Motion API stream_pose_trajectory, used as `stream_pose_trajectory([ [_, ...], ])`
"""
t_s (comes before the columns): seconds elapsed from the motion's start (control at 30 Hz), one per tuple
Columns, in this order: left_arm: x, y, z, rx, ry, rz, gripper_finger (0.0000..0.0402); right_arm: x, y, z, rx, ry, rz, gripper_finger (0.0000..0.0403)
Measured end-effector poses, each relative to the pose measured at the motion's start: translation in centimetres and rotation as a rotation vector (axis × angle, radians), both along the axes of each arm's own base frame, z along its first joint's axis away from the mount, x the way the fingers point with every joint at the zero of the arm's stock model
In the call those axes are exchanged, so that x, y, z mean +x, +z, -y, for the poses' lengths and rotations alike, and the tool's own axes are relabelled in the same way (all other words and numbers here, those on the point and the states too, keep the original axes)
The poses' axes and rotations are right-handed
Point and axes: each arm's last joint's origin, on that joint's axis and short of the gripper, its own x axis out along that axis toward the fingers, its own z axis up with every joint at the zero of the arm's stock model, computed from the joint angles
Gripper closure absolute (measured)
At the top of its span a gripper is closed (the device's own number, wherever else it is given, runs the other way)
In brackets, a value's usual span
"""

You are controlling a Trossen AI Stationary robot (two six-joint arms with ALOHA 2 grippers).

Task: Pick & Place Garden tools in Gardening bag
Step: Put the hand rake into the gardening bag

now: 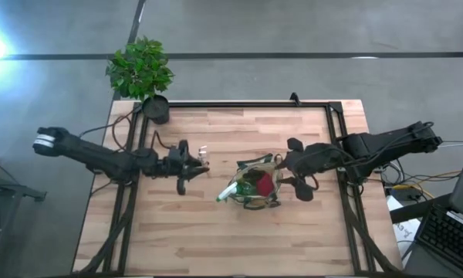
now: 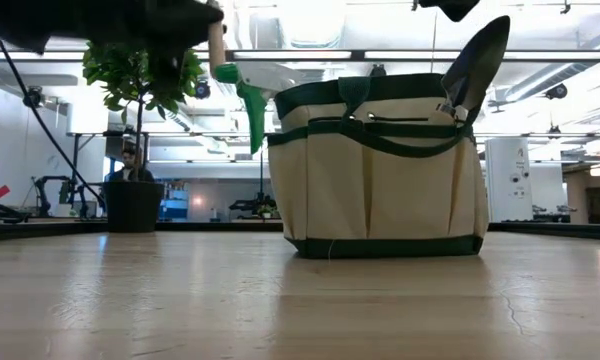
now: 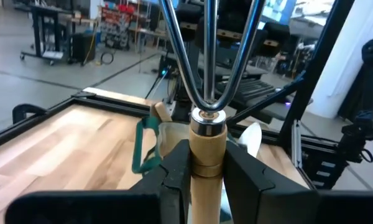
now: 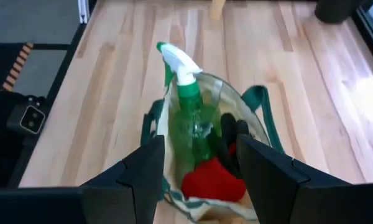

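The tan gardening bag (image 1: 256, 185) with green trim stands on the table's middle, also in the low view (image 2: 380, 170). In it are a green-and-white spray bottle (image 4: 185, 93), a red item (image 4: 212, 180) and a trowel whose blade (image 2: 480, 60) sticks up. My left gripper (image 1: 191, 164) is left of the bag, above the table, shut on a wooden-handled hand rake (image 3: 206, 93). My right gripper (image 4: 199, 168) is open and empty just above the bag's right side. My left gripper pinches the rake's wooden handle (image 3: 206, 155) between its two fingers, just behind the metal collar (image 3: 208, 121). The handle stands upright across the fingers, and the steel tines (image 3: 205, 50) point up. The rake is lifted clear of the table.
A potted green plant (image 1: 143, 69) in a black pot (image 1: 156, 108) stands at the table's far left corner. A black frame rail (image 1: 247, 104) runs round the table. Bare wood lies in front of the bag (image 1: 231, 239).
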Motion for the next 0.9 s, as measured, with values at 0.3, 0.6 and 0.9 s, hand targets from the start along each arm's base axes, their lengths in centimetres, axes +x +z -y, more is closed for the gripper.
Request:
stream_pose_trajectory([
  [0.3,0.3,-4.1,0.1,-0.019,0.000,0.068,0.0329,0.5,0.2,-0.1,-0.016,0.020,0.044,0.0222],
  [0.6,4.2,-5.3,1.5,-0.021,-0.034,0.016,0.0329,0.6,0.4,-0.1,-0.026,0.030,0.068,0.0234],
  [0.9,6.3,-6.2,3.0,-0.026,-0.076,0.029,0.0329,0.5,0.1,-0.1,-0.029,0.031,0.054,0.0241],
])
